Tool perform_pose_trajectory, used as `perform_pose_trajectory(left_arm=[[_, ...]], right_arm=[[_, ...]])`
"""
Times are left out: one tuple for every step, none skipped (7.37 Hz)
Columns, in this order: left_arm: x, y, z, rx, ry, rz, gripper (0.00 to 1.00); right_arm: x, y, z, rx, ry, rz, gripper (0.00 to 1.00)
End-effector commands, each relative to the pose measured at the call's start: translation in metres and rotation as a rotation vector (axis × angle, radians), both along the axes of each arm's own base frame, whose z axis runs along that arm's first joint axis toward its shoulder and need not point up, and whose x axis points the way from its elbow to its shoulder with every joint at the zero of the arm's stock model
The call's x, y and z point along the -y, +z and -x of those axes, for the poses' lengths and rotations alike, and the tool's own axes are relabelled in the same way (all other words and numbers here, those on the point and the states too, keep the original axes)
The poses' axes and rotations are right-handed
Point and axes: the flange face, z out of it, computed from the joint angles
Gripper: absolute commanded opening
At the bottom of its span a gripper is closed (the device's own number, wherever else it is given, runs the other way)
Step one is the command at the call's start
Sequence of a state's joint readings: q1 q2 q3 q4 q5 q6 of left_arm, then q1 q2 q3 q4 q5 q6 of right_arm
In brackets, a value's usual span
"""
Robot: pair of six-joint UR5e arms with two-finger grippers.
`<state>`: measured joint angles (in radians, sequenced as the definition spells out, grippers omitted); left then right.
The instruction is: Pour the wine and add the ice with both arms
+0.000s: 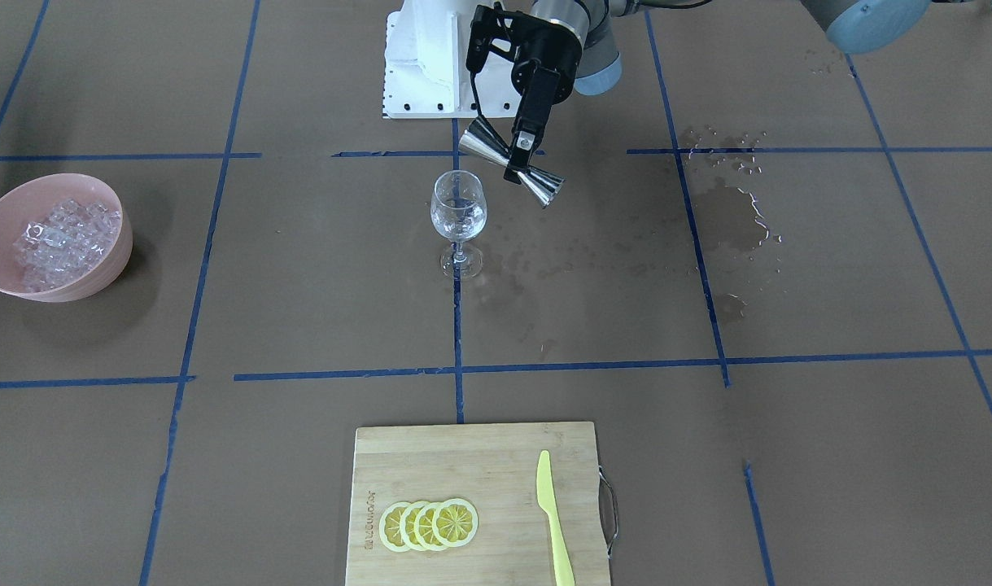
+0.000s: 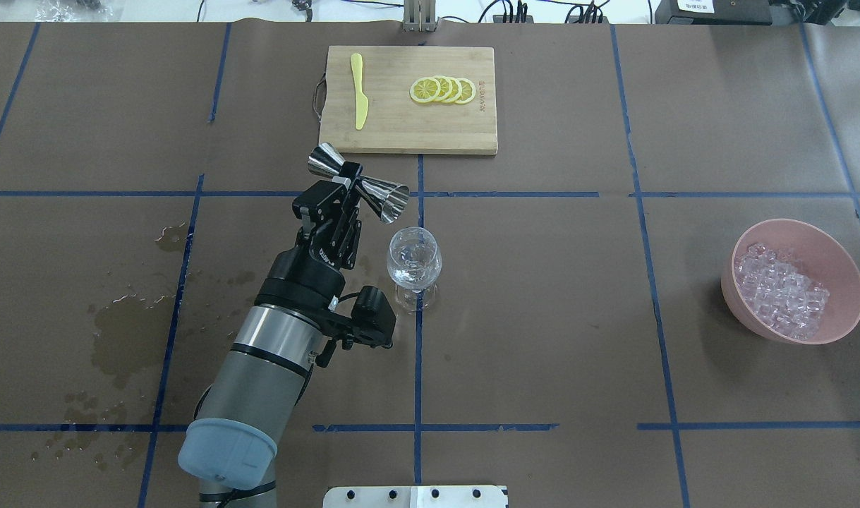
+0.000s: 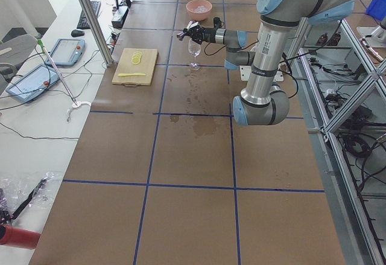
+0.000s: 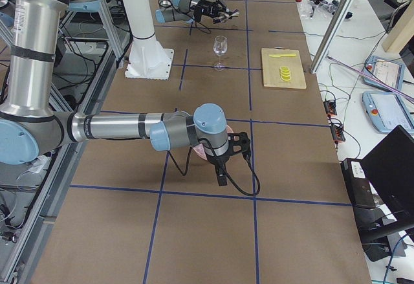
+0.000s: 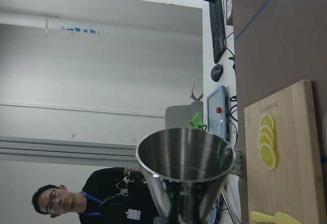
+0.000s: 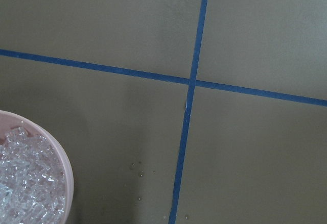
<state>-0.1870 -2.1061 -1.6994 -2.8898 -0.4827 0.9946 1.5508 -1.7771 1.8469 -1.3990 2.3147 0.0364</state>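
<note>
One bowl (image 2: 847, 281) of ice (image 2: 779, 293), jigger (image 2: 374, 192) tipped near glass (image 2: 414, 258)

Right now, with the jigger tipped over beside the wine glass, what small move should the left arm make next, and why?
Probably roll the left gripper back upright and ease the jigger away from the wine glass. The jigger lies about level, the cup seen by the left wrist camera looks empty, and the ice waits in the pink bowl.
</note>
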Motion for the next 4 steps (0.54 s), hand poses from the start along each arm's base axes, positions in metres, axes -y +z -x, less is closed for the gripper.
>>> perform_pose_trajectory(left_arm=[[0.004, 0.012, 0.017, -0.062, 0.025, -0.034, 0.0], [0.002, 0.022, 0.027, -0.063, 0.026, -0.035, 0.0], [-0.001, 0.045, 0.041, -0.066, 0.028, -0.038, 0.0], [-0.005, 0.079, 0.052, -0.067, 0.061, -0.055, 0.0]], right_arm=[[0.0, -0.001, 0.001, 0.0, -0.002, -0.003, 1.0], [0.0, -0.001, 0.0, 0.0, -0.001, -0.005, 1.0], [0.001, -0.001, 0.001, 0.0, -0.002, -0.005, 1.0], [0.0, -0.001, 0.0, -0.002, 0.0, -0.005, 1.0]])
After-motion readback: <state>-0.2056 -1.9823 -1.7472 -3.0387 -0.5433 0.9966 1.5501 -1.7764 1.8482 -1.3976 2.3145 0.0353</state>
